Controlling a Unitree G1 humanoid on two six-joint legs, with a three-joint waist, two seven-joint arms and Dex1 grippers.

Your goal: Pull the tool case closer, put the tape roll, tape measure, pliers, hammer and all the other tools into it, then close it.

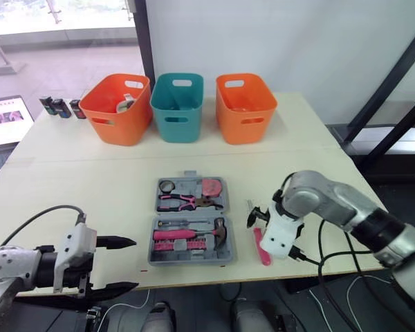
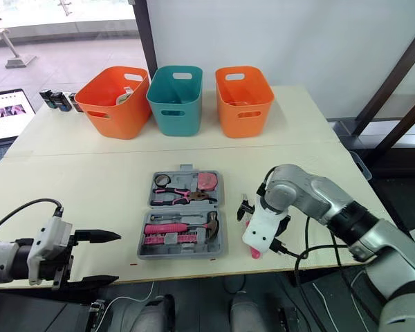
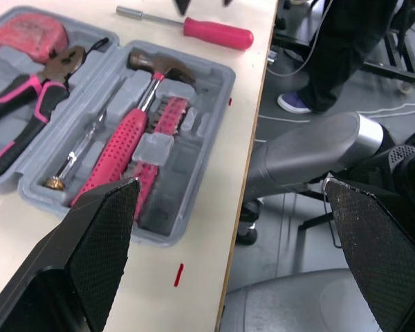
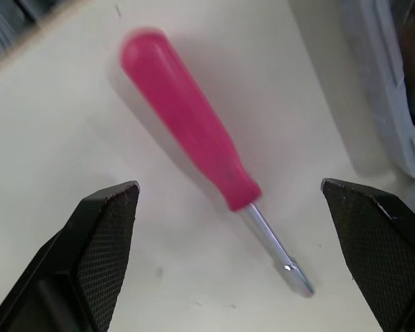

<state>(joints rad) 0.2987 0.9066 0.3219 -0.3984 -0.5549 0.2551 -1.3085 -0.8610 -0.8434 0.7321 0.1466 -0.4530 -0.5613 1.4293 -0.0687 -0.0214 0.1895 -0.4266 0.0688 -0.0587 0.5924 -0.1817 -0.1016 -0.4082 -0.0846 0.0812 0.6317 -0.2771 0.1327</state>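
Left tool (image 1: 128,263) nearest: fingers spread wide, empty, straddling the counter's (image 1: 69,200) front edge. Bare surface lies between it and the tool case (image 1: 152,257). Case lies open near that edge, hammer (image 1: 194,234) and pliers (image 1: 183,202) seated inside. Right tool (image 4: 228,187) is spread above the pink screwdriver (image 4: 194,138), just right of the case, not touching it.

Much of pink screwdriver (image 1: 262,247) behind right gripper (image 1: 257,216)
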